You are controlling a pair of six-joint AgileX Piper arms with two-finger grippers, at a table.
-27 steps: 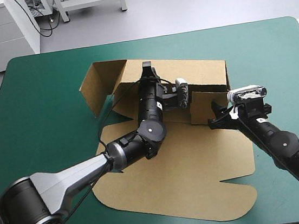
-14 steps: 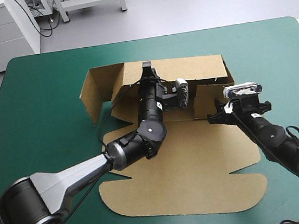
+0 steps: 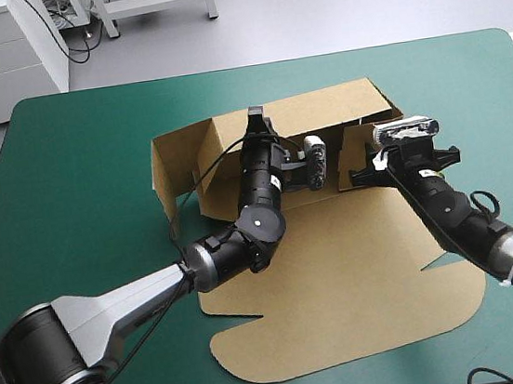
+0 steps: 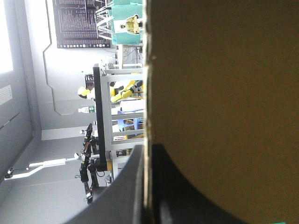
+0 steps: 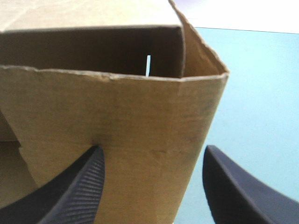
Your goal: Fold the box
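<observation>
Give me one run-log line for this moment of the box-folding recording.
box: walls raised, lid flat | left gripper: shut on far wall | right gripper: open, at side wall

- The box (image 3: 342,275) is a cut sheet of brown board; it lies near the middle of the teal-green surface (image 3: 77,177)
- Its big near part lies flat; it has round corners and a small cut on each side
- At the far end the walls stand up; a side flap stands at each end
</observation>
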